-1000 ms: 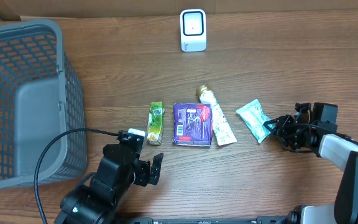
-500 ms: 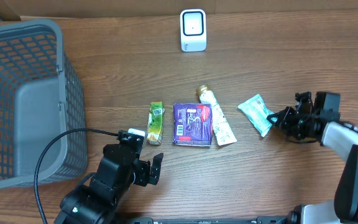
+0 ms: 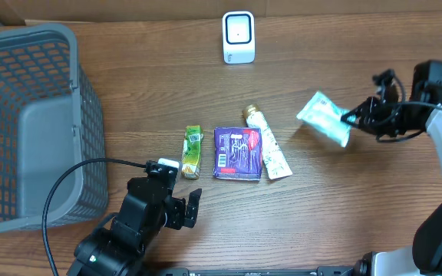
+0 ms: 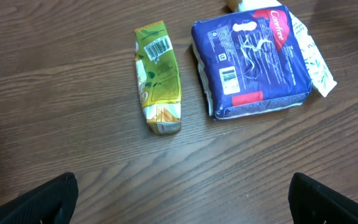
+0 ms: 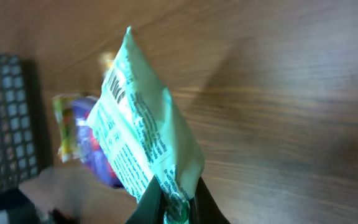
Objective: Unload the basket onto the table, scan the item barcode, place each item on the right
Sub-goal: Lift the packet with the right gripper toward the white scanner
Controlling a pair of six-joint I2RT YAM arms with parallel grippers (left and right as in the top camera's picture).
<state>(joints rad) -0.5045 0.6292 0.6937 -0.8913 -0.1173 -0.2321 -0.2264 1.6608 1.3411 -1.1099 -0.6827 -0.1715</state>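
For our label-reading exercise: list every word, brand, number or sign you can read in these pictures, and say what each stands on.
"Carefree": white script on the purple pack; its other print is too small to read.
Green-yellow sachet: barcode and print, too small to read.
Mint-green packet in the right gripper: dark print, blurred.
White tube: print too small to read.

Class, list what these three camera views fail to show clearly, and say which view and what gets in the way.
Green packet barcode: overhead too small; right wrist view blurred, print unreadable.
Right gripper: right wrist view, its fingertips cut off by the bottom edge.
Tube: left wrist view, partly hidden by the purple pack, cap cut by the top edge.
Basket: overhead, cut off by the left edge.
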